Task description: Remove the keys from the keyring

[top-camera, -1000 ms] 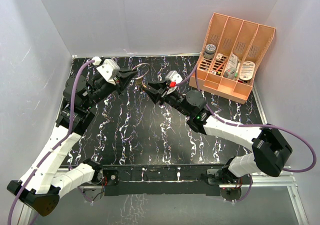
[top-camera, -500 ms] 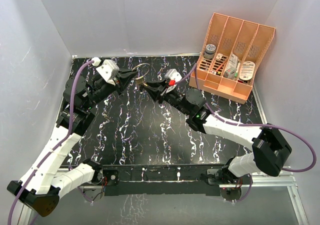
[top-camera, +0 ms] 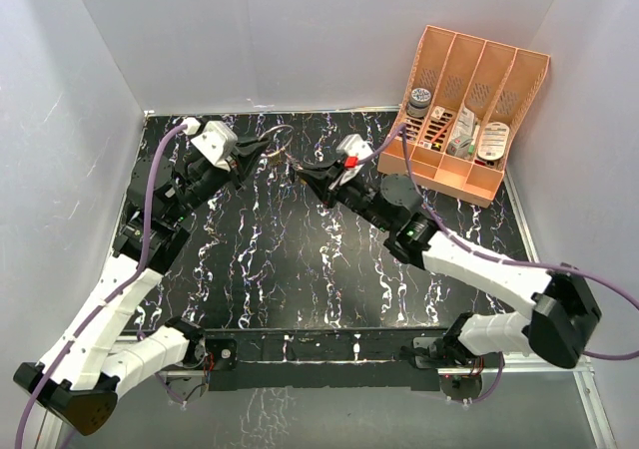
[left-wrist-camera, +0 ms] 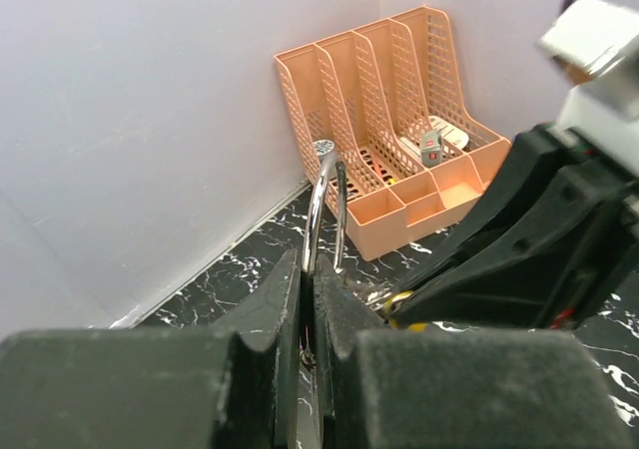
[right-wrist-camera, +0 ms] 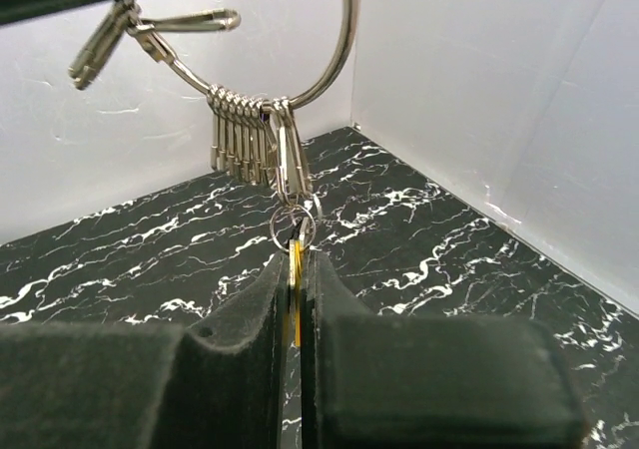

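My left gripper (top-camera: 266, 150) is shut on the keyring (top-camera: 283, 138), a large silvery wire ring held up above the table at the back. In the left wrist view the keyring (left-wrist-camera: 321, 200) rises edge-on out of my closed left gripper (left-wrist-camera: 308, 264). In the right wrist view the keyring (right-wrist-camera: 339, 50) carries several snap clips (right-wrist-camera: 240, 135) and a small split ring (right-wrist-camera: 293, 229). The keys (right-wrist-camera: 296, 299), one brass-yellow and one silvery, hang from that split ring. My right gripper (right-wrist-camera: 297, 259) is shut on them, just right of the left gripper in the top view (top-camera: 305, 175).
An orange divided organizer (top-camera: 464, 120) stands at the back right corner with small items and a grey-lidded jar (top-camera: 419, 98) in it. It also shows in the left wrist view (left-wrist-camera: 399, 100). White walls enclose the black marbled table (top-camera: 300, 269) on three sides.
My right arm has shifted a little to the right and stretched out, its gripper staying at the ring. The left gripper has hardly moved. The left gripper keeps its hold, and the right gripper has just closed.
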